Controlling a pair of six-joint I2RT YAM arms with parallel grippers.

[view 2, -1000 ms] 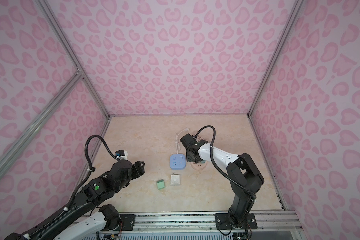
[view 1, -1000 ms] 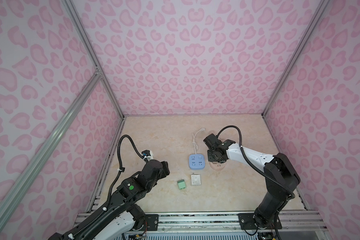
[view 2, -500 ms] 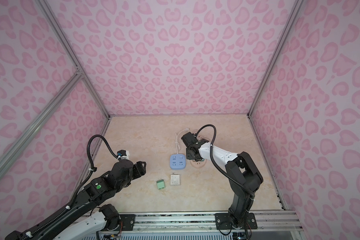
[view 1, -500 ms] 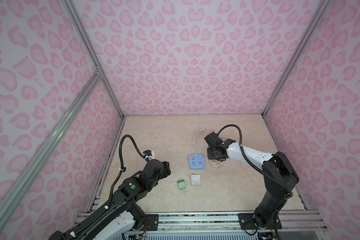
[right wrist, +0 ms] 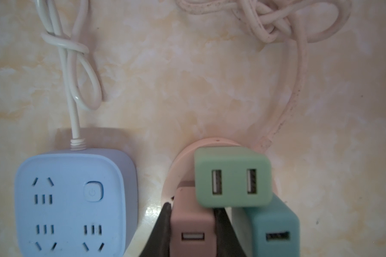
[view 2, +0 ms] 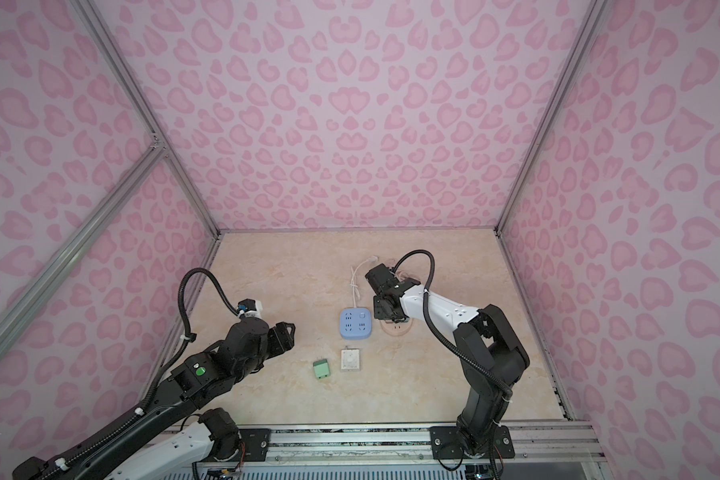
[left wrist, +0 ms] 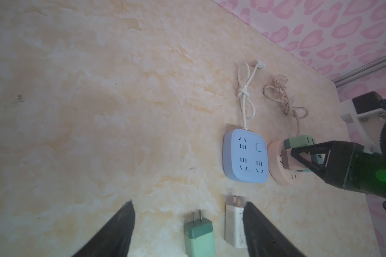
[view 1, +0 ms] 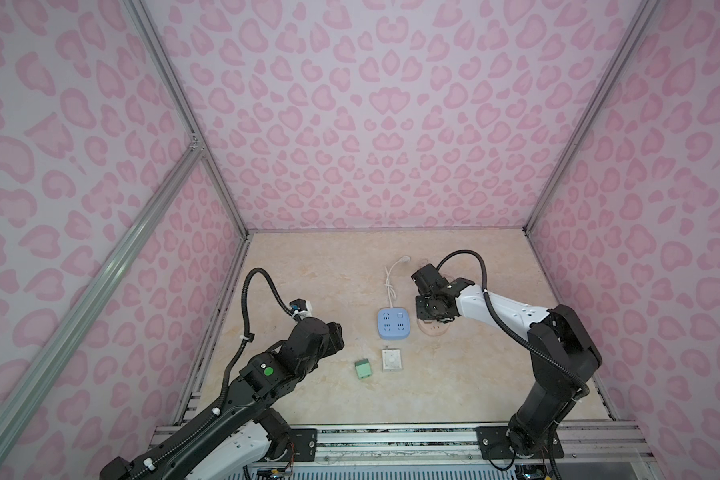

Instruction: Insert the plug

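My right gripper (right wrist: 192, 209) is shut on a pink plug (right wrist: 192, 222), which stands upright on the round pink socket (right wrist: 181, 169). The plug's prongs are hidden. A green plug (right wrist: 232, 180) and a teal plug (right wrist: 274, 231) stand on the same socket beside it. In both top views the right gripper (view 1: 433, 320) points down over the socket (view 1: 435, 330). My left gripper (left wrist: 188, 204) hangs open above the table, with nothing between its fingers. Under it lie a loose green plug (left wrist: 198, 235) and a white plug (left wrist: 233, 224).
A square blue power strip (view 1: 393, 324) lies just left of the round socket, its white cord (left wrist: 89, 95) knotted behind it. The round socket's pink cord (right wrist: 274, 29) is tangled farther back. The loose green plug (view 1: 363, 369) and white plug (view 1: 392, 359) lie near the front.
My left arm has crept slightly forward. The right gripper stays shut on the pink plug at the round socket, with only a small shift of the wrist.
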